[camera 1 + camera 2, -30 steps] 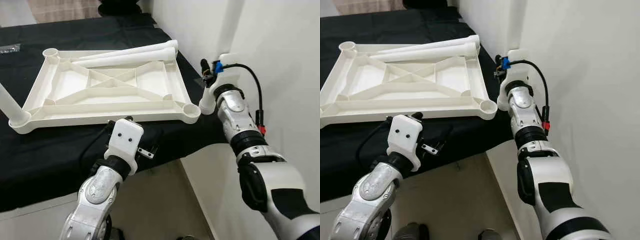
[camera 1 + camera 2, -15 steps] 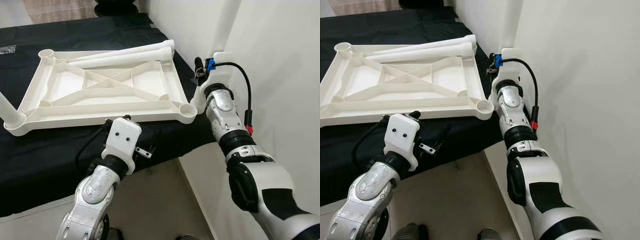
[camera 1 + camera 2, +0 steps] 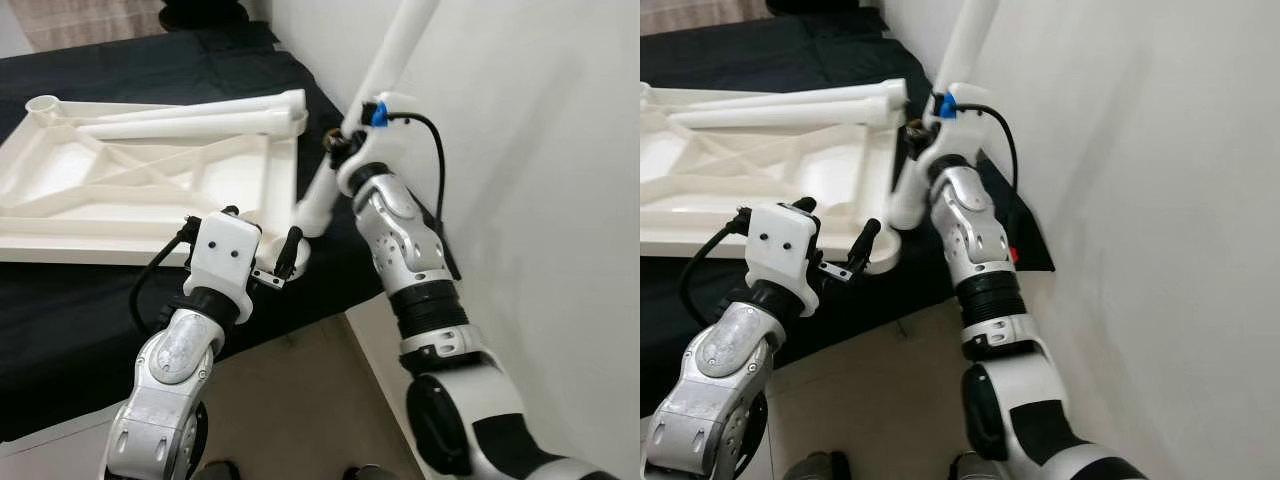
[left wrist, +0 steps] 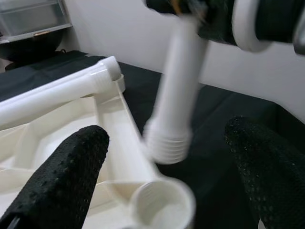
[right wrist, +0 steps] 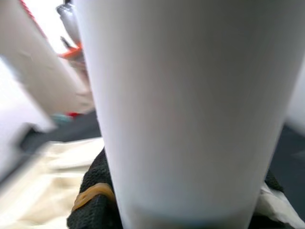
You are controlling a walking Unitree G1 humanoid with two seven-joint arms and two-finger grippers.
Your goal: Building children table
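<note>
The white tabletop (image 3: 120, 215) lies upside down on a black-covered surface. My right gripper (image 3: 345, 150) is shut on a white table leg (image 3: 395, 45) and holds it tilted. The leg's threaded end (image 4: 167, 143) hangs just above the near right corner socket (image 4: 159, 207). My left gripper (image 3: 265, 265) is open right in front of that corner, its fingers (image 4: 57, 181) spread to either side of the socket without touching it. Two more white legs (image 3: 190, 115) lie along the far rim of the tabletop. In the right wrist view the held leg (image 5: 181, 105) sits between the black pads (image 5: 93, 205).
A white wall (image 3: 520, 150) rises close on the right, just behind my right arm. The black cover (image 3: 90, 300) ends at the front edge near my left arm, with beige floor (image 3: 300, 400) below. A dark object (image 3: 200, 12) stands at the far end.
My right gripper has swung the leg left from beside the wall to over the corner socket. My left gripper is now closer to the corner. The head camera has turned right.
</note>
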